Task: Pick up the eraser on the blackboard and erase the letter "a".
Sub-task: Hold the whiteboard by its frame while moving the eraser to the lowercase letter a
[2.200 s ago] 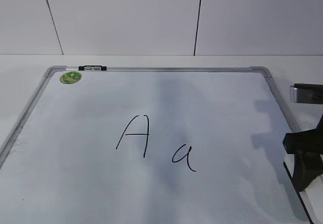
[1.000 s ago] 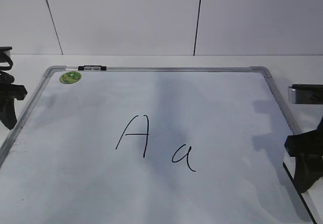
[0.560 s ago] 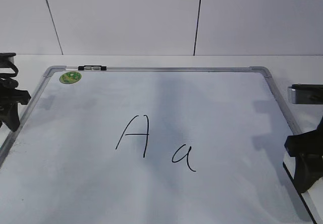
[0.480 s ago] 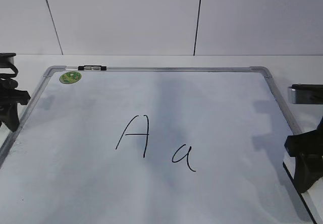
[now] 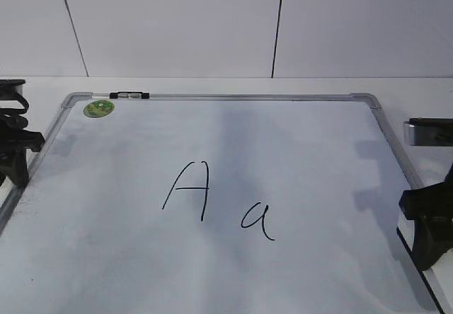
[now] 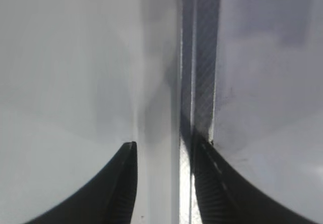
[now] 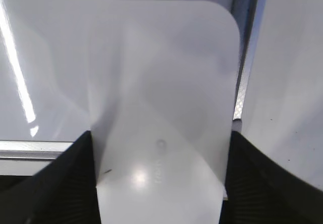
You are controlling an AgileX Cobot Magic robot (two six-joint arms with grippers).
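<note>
1. Your right gripper (image 7: 160,183) has its two dark fingers (image 7: 55,183) pressed against the long sides of the eraser (image 7: 164,93), a white rounded block that fills the gap between them and reaches out past the fingertips.
2. Beyond the eraser, a strip of the board's (image 5: 297,158) silver frame shows beside the right-hand finger.
3. Your left gripper (image 6: 164,183) has its fingers (image 6: 123,188) spread with nothing between them; the board's frame edge runs along the inner side of the right-hand finger.
4. In the exterior view, the small letter "a" (image 5: 258,220) sits near the middle of the board, well apart from both grippers, just right of the capital "A" (image 5: 188,189).
5. A marker (image 5: 130,95) lies on the far frame beside a green sticker (image 5: 99,108).
</note>
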